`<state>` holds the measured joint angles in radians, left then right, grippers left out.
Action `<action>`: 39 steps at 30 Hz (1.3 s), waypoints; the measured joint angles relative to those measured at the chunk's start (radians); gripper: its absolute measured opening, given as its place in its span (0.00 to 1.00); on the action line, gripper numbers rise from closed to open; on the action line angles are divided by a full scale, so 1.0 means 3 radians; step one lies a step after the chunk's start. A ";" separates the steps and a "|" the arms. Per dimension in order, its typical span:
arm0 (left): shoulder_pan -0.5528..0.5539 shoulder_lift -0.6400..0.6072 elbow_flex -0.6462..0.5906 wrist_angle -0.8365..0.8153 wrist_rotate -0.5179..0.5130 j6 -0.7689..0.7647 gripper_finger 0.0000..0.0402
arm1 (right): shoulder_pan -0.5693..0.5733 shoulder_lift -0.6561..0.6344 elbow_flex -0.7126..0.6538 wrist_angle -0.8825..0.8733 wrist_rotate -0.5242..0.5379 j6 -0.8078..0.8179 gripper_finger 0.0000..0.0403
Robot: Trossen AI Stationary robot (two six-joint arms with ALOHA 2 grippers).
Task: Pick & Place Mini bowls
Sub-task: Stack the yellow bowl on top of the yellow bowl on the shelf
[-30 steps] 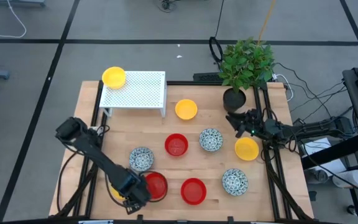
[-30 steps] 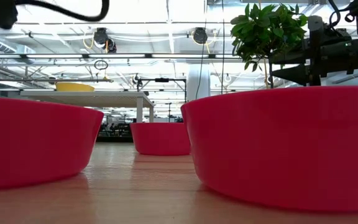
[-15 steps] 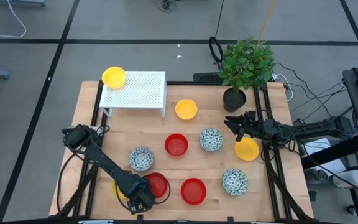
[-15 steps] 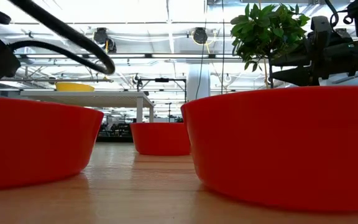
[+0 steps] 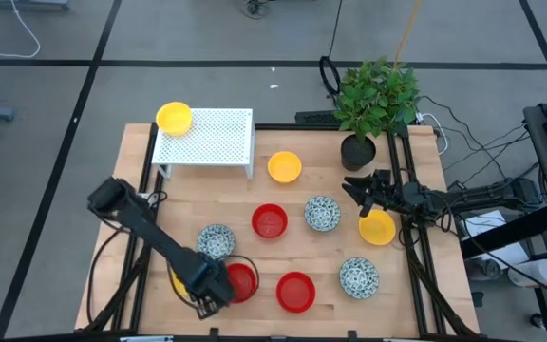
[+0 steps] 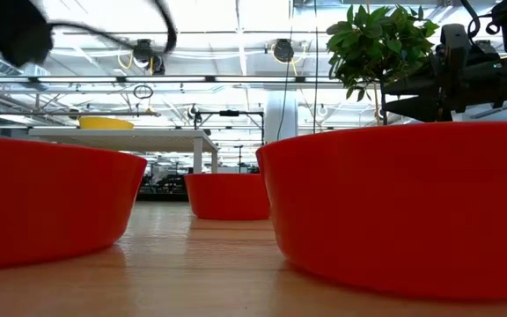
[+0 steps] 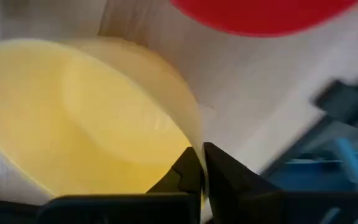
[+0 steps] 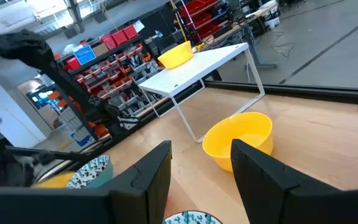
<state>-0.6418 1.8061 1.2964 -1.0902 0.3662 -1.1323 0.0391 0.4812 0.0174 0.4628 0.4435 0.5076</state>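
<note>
A yellow mini bowl [image 7: 86, 118] sits at the table's near left corner, mostly hidden under my left gripper [image 5: 207, 288], which is shut on it. Other mini bowls rest on their bases on the wood: red ones [image 5: 270, 221] [image 5: 295, 292] [image 5: 240, 282], speckled ones [image 5: 216, 242] [image 5: 322, 213] [image 5: 359, 276], and yellow ones [image 5: 284, 167] [image 5: 376, 228]. One more yellow bowl [image 5: 174, 118] stands on the white rack's left corner. My right gripper [image 8: 201, 165] hovers open at the right, just beyond the yellow bowl there. My left gripper pinches the yellow bowl's rim [image 7: 194, 140] between its two fingers, one finger [image 7: 185, 174] inside the bowl and one outside. It comes from above. Whether the bowl's base is clear of the table, I cannot tell.
A white perforated rack [image 5: 212, 138] stands at the far left. A black pot with a green plant [image 5: 357, 150] stands at the far right, close to my right arm. Bare wood lies between the rack and the bowls.
My left gripper has dipped toward the near edge at the yellow bowl, shut on its rim, and drawn back a little toward the far edge and up. The right arm has kept still.
</note>
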 joint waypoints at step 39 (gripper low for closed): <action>0.4549 -0.1818 0.0004 -0.0289 -0.2951 0.3696 0.04 | -0.0001 -0.0001 -0.0001 -0.0001 0.0792 0.0196 0.38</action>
<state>0.7228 1.2605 1.2976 -1.1770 -0.5192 -0.0235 0.0387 0.4808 0.0171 0.4625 0.6810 0.5663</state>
